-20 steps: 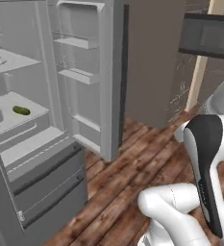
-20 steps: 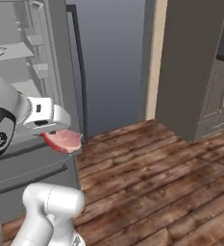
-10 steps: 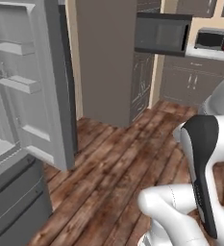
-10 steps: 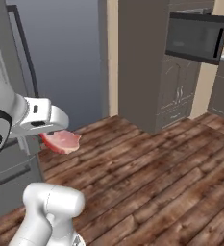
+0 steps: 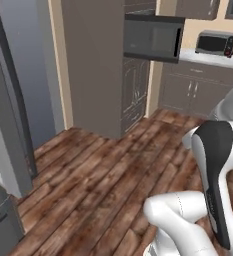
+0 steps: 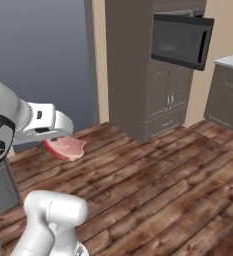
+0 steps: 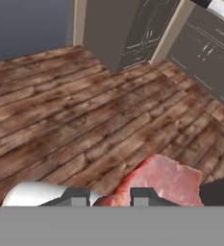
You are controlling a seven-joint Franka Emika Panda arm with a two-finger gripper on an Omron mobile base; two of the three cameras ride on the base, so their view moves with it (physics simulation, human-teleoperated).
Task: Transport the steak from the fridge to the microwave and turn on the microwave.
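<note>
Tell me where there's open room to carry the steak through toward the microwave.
Open wood floor stretches from the gripper, shut on the steak, to the tall cabinet under the microwave. It tightens on the left base view's left side by the fridge, and by the lower cabinets beneath the counter.

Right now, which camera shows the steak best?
The hand view: the steak lies large and close just past the gripper, shut on it. The right base view shows it smaller, hanging under the white hand above the floor.
</note>
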